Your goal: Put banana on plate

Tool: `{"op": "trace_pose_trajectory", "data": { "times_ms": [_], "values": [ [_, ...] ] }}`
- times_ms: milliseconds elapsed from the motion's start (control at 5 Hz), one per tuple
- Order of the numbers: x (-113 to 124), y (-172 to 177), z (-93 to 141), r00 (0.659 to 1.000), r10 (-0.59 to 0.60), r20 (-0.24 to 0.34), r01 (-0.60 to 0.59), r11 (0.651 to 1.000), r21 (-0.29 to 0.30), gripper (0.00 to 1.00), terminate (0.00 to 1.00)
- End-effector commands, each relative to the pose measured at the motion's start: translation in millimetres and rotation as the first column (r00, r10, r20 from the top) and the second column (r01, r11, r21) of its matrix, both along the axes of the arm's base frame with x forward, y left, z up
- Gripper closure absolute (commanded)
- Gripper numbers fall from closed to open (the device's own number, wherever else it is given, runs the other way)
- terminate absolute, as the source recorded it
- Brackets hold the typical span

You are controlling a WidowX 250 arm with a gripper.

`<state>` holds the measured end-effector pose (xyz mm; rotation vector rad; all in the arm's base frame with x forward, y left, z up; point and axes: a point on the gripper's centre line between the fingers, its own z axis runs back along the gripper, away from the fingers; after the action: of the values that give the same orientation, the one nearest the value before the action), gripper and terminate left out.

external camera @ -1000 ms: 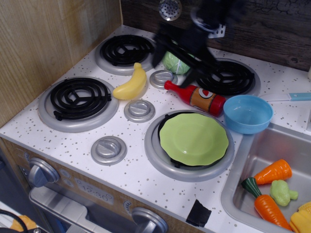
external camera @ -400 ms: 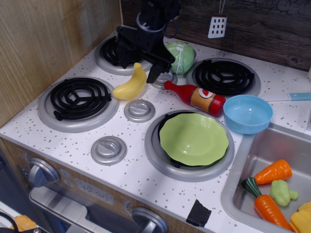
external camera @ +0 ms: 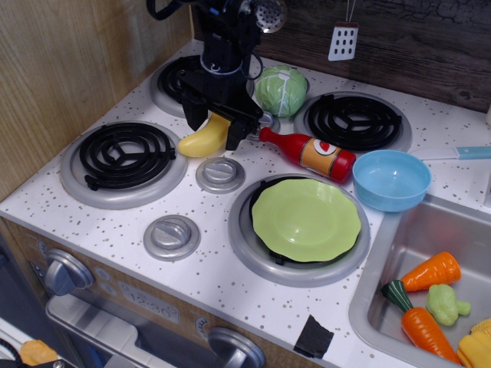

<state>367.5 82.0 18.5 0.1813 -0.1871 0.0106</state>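
The yellow banana (external camera: 201, 141) lies on the speckled stove top between the front-left and back-left burners. My black gripper (external camera: 215, 129) has come down over the banana's far end. Its jaws are open, one finger on each side of the fruit. That end of the banana is hidden behind the gripper. I cannot tell if the fingers touch it. The light-green plate (external camera: 305, 219) with a wavy rim rests empty on the front-right burner, to the right of the gripper and nearer the front.
A red bottle (external camera: 311, 152) lies just right of the gripper. A green cabbage (external camera: 281, 90) sits behind it. A blue bowl (external camera: 390, 180) stands right of the plate. The sink (external camera: 383, 307) holds carrots (external camera: 431, 273). A wooden wall (external camera: 69, 69) rises on the left.
The gripper has swung from the back right over to the left and dropped down, so that its open fingers now straddle the banana's far end. The banana has not moved.
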Motion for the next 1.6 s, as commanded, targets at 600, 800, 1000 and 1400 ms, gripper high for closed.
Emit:
{"op": "trace_pose_trajectory", "data": {
  "times_ms": [600, 800, 1000, 1400],
  "values": [
    [-13, -85, 104, 0.958, 0.22, -0.184, -0.228, 0.973, -0.023, 1.0, 0.0],
    [-22, -124, 99, 0.926, 0.314, -0.209, -0.341, 0.934, -0.109, 1.0, 0.0],
    [-36, -147, 89, 0.904, 0.367, -0.219, -0.402, 0.904, -0.143, 1.0, 0.0],
    [-57, -161, 59, 0.905, 0.399, -0.15, -0.421, 0.89, -0.174, 0.0, 0.0]
  ]
}}
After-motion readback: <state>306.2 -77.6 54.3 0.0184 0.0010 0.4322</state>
